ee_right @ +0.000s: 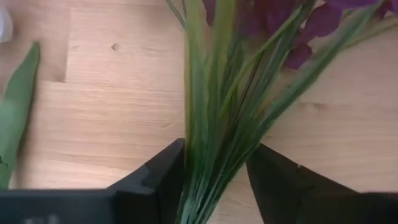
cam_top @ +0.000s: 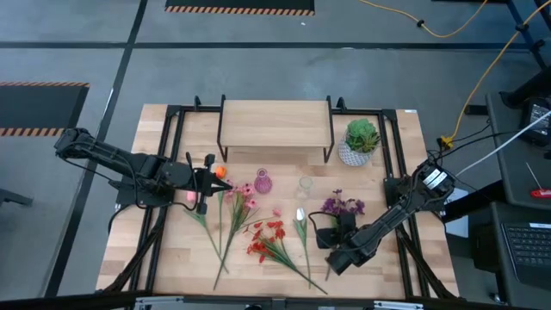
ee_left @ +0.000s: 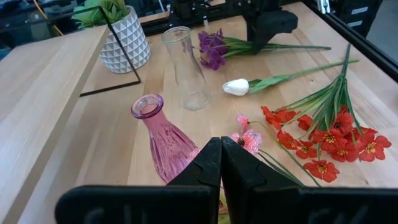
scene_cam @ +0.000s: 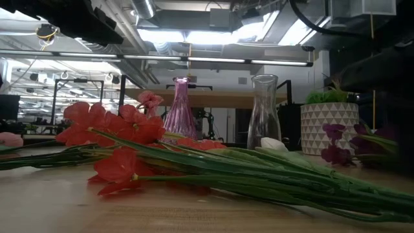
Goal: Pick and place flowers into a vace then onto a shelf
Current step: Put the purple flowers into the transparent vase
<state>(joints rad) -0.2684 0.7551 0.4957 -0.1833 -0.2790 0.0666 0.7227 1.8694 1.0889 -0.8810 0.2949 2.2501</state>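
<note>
Two right hand fingers half-closed around purple sprig stems

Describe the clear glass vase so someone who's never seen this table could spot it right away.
Start at the low wooden shelf at the table's far edge. Just in front of it stand two small vases, with the clear glass vase nearer the white patterned plant pot. Its neighbour, the pink glass vase, is tinted; this one is colourless.
</note>
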